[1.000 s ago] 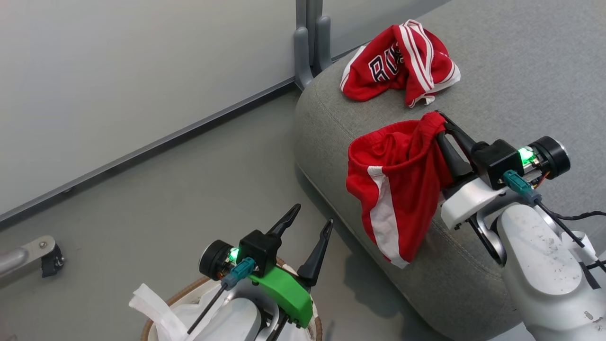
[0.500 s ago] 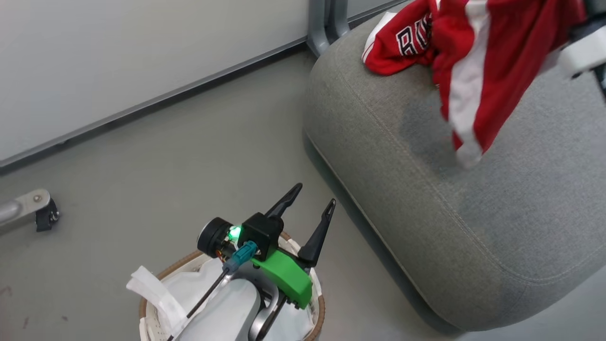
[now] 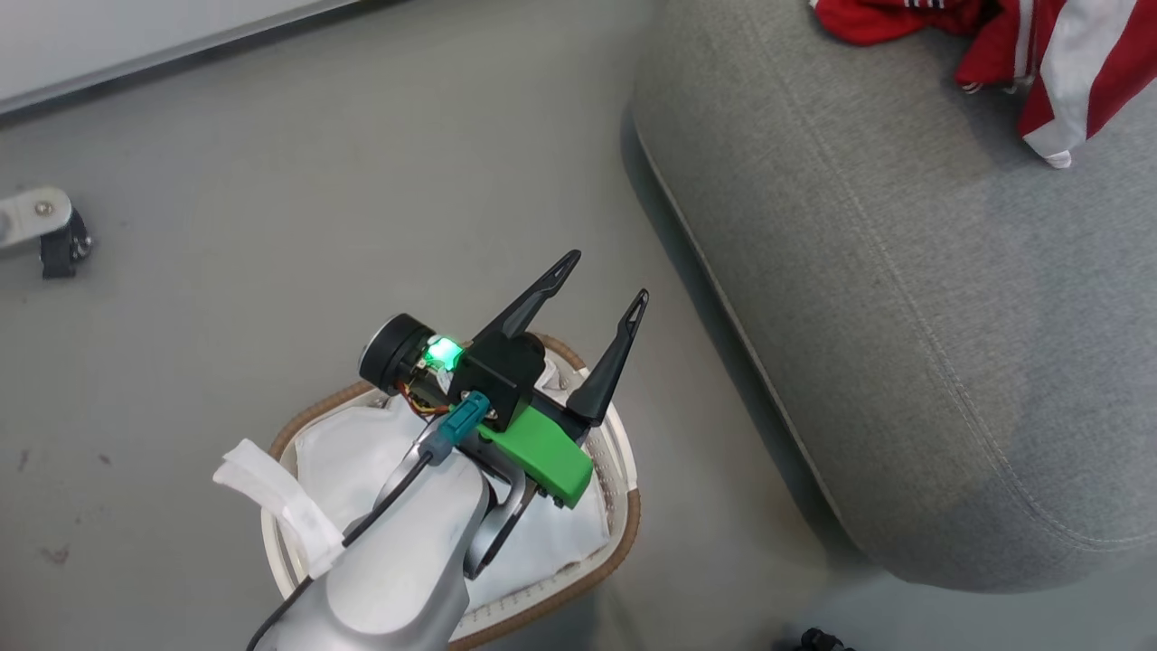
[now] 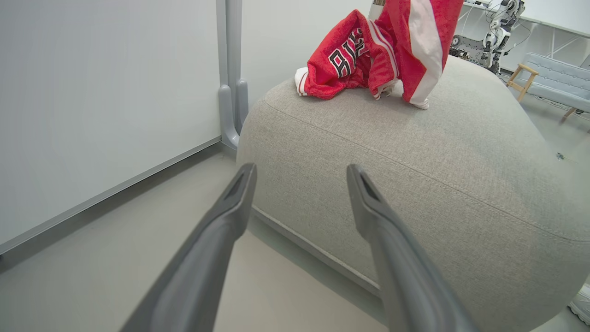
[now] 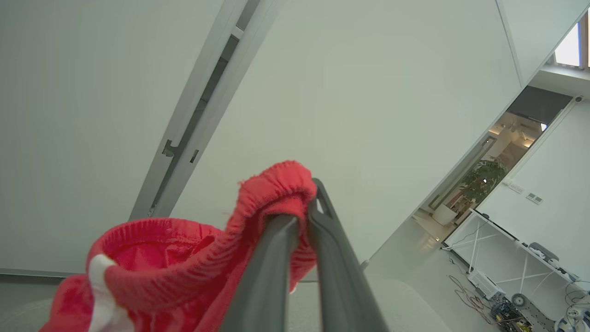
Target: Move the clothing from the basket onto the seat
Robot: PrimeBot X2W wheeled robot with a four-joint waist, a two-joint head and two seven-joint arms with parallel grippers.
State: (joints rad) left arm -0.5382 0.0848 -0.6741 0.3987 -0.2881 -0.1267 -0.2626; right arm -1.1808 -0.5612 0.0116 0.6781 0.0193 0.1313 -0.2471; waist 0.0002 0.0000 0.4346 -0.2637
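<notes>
The basket (image 3: 627, 529), white with a brown rim and a white liner (image 3: 357, 452), stands on the floor beside the grey seat (image 3: 904, 316). My left gripper (image 3: 606, 277) hovers over it, open and empty; in the left wrist view its fingers (image 4: 230, 216) point at the seat (image 4: 415, 157). A red lettered garment (image 4: 339, 64) lies crumpled on the seat's far end. Right beside it hangs a red garment with a white stripe (image 4: 424, 41), its lower tip on the cushion. My right gripper (image 5: 304, 207) is shut on this garment's elastic waistband (image 5: 276, 189).
A white wall panel with a grey post foot (image 4: 230, 106) stands behind the seat. A metal leg with a black castor (image 3: 41, 231) sits on the grey floor at the left. A small dark object (image 3: 818, 640) lies at the bottom edge.
The head camera has tilted down, bringing more of the basket into view. My right gripper carried the striped garment from the seat's near edge to beside the lettered one. The left gripper stays open.
</notes>
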